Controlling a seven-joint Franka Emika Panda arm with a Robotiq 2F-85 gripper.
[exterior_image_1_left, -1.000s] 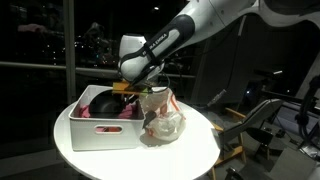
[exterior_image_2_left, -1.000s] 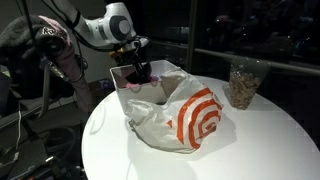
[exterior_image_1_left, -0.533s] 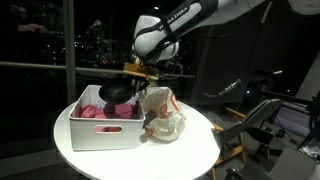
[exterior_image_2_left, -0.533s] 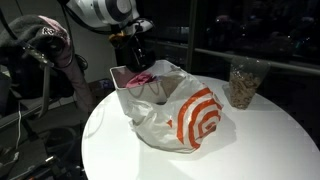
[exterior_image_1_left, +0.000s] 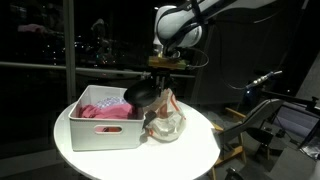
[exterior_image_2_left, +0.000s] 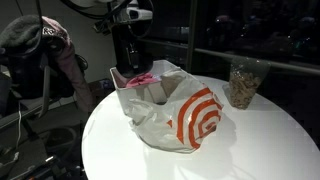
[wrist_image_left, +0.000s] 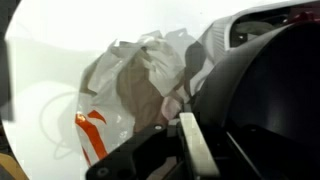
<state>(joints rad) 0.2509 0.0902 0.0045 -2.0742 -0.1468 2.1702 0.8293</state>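
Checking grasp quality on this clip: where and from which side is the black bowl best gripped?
By the rim, from above, I'd say. The black bowl looks too wide and round for the jaws, but its thin edge fits between them. The gripper is shut on that edge, the bowl hanging tilted below it.

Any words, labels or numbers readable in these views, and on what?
No word or number is readable in any view.
On the plastic bag: a red ring sign, no lettering visible.
On the white bin, the jar and the dark bowl-shaped thing in the gripper: no markings visible.
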